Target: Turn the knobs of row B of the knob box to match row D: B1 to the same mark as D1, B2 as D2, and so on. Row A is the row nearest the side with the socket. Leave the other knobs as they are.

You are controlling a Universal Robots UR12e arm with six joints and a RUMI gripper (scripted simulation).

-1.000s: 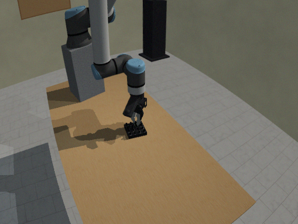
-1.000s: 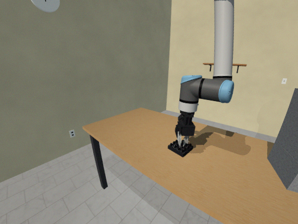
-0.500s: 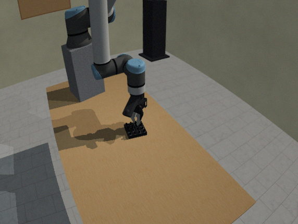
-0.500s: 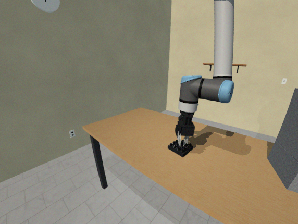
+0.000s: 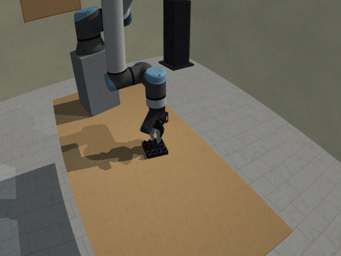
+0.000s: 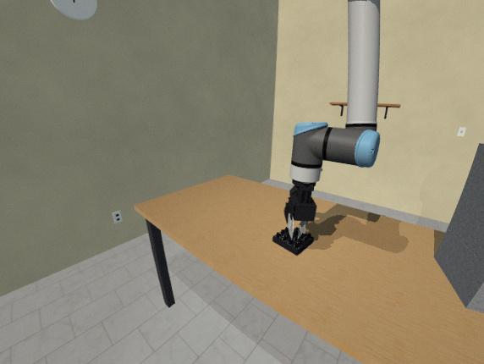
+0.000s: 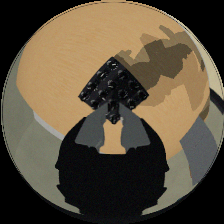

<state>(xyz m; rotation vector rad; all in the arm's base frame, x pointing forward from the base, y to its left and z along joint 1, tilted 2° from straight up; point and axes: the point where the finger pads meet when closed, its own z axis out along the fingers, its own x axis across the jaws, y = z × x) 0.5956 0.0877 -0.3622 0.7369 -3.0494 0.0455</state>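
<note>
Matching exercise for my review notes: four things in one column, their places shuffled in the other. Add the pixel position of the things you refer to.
Things
1. knob box [image 5: 155, 154] [image 6: 297, 250] [image 7: 140, 100]
2. wall shelf [image 6: 388, 105]
3. wall clock [image 6: 83, 9]
4. gray pedestal [image 5: 96, 86] [image 6: 460, 250]

Places
A. upper left corner of the exterior view
B. under the fingers of the tool [image 5: 157, 141] [image 6: 296, 235] [image 7: 114, 106]
C. beneath the arm's base in the top view
D. on the pale yellow wall, behind the arm in the exterior view

Pairs: 1-B, 2-D, 3-A, 4-C
</note>
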